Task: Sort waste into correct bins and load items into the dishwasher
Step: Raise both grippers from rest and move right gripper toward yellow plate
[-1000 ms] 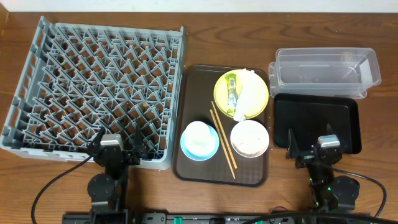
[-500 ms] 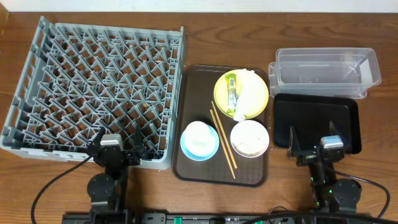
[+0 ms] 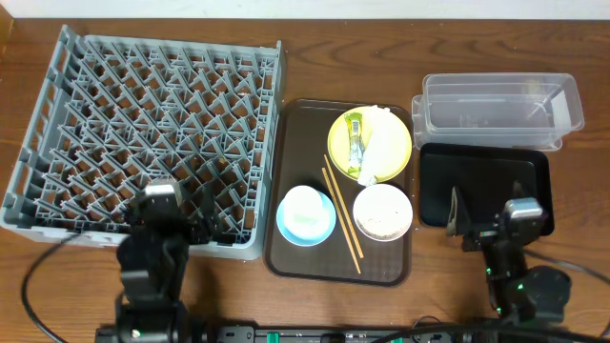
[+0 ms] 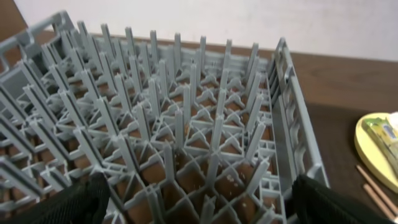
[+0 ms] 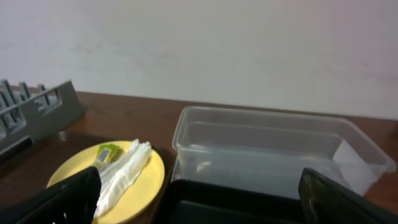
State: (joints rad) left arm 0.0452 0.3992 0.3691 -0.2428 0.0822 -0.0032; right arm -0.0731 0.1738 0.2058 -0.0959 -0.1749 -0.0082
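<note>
Seen from above, the grey rack (image 3: 143,133) fills the worktop (image 3: 315,67) from 8 to 11 o'clock, its pegs upright and no dishes in it. Just beside it at the centre lies a brown tray (image 3: 295,124). At 1 o'clock on that tray sits the yellow plate (image 3: 338,143), carrying the green sachet (image 3: 355,138) and, touching it, the crumpled napkin (image 3: 378,152). The blue bowl (image 3: 306,215) is at 7 o'clock on the tray and the white bowl (image 3: 382,211), with whitish rice (image 3: 381,221) in it, at 5 o'clock. The chopsticks (image 3: 341,215) lie side by side between the bowls, slanting from 11 to 5. The clear tub (image 3: 500,107) stands at 2 o'clock on the worktop, and the black tray (image 3: 491,181) touches it at 4 o'clock.

The worktop is dark brown wood; a pale wall rises behind it.

The left arm (image 3: 152,257) stands at 7 o'clock, its wrist at the rack's near edge; the left fingers (image 4: 74,202) are spread wide and hold nothing. The right arm (image 3: 519,276) stands at 5 o'clock, by the black tray's near edge; the right fingers (image 5: 68,199) are likewise spread and bare.
</note>
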